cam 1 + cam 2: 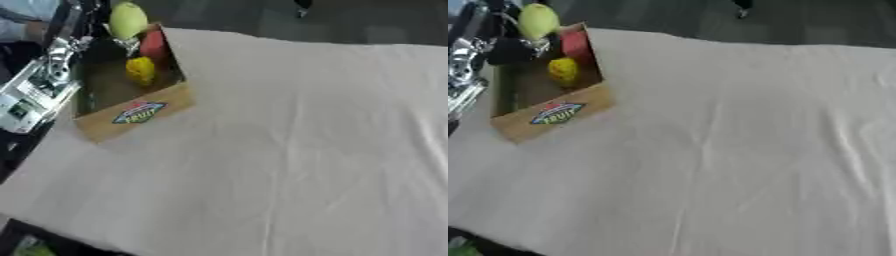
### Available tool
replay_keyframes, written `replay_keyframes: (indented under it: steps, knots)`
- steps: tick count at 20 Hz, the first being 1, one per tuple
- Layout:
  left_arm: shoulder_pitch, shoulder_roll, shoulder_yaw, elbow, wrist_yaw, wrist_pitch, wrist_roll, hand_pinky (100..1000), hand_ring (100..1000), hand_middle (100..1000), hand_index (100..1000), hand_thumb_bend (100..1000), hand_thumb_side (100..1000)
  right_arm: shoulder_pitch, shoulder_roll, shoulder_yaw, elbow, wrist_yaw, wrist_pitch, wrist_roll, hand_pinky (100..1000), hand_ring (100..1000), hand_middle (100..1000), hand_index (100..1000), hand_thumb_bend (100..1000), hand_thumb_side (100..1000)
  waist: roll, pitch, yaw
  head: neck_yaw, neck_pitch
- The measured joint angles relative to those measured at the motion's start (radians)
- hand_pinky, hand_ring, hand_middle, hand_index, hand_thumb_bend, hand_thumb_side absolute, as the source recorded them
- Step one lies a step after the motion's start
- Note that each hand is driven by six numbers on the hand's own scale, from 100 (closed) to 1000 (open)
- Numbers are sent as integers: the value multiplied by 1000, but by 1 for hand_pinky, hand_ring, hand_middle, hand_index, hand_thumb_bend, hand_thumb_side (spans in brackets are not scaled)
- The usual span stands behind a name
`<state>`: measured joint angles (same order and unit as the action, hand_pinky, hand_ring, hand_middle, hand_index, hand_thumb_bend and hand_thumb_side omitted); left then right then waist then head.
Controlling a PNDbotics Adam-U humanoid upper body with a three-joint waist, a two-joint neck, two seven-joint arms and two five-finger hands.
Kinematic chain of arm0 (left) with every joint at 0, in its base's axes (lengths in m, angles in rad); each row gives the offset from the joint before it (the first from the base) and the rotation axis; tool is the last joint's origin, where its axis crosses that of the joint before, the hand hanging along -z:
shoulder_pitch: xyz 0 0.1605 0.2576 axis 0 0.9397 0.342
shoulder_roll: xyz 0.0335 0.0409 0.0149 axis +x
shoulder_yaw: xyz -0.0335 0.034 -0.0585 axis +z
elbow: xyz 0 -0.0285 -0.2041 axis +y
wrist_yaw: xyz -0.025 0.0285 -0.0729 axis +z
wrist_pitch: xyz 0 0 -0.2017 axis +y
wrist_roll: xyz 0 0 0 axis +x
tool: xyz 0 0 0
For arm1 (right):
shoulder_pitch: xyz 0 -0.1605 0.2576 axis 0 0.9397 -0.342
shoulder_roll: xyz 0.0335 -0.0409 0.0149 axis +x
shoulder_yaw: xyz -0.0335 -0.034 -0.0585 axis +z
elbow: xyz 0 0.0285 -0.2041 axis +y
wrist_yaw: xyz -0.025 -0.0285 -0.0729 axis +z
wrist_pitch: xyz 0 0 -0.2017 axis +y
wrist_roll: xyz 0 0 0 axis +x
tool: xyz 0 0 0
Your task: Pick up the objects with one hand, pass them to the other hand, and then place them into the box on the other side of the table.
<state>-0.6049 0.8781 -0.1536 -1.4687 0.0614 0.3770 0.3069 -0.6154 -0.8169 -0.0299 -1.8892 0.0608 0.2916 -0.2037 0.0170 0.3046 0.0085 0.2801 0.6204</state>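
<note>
Box [131,112] partly full: left hand [509,50] over it, fingers seemingly curled on yellow-green fruit [128,20], which could roll out on release

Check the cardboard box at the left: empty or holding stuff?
Not empty. The box is open-topped and holds a yellow item and a red one; a yellow-green fruit hangs above its far end.

Left robot hand [101,47] is a dark blur over the box [131,117], so its fingers can't be read, nor whether it touches the green fruit [129,20] at the top edge. Silver arm [35,90] is cut by the left edge; box label [138,112] reads 'FRUIT'. Desk [297,150] runs off right and bottom edges.
</note>
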Motion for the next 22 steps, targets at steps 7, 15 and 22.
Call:
replay_keyframes:
  steps: [7,15,22]
  knots:
    - [-11,0,4,94,-111,75,-73,852,757,691,766,957,163,9,-6,-17,7,0,-3,-32,685,715,752,795,100,231,-1,0,-1,-2,0]
    - [-20,0,14,113,-371,141,-217,873,769,712,796,919,582,18,-6,-25,11,-6,-6,-49,682,713,750,794,100,232,-4,0,0,-7,1]
    - [4,0,136,-65,-248,121,47,776,666,706,749,574,555,36,-11,-46,9,-16,-19,-87,698,732,785,802,218,149,-12,-7,8,-127,18]
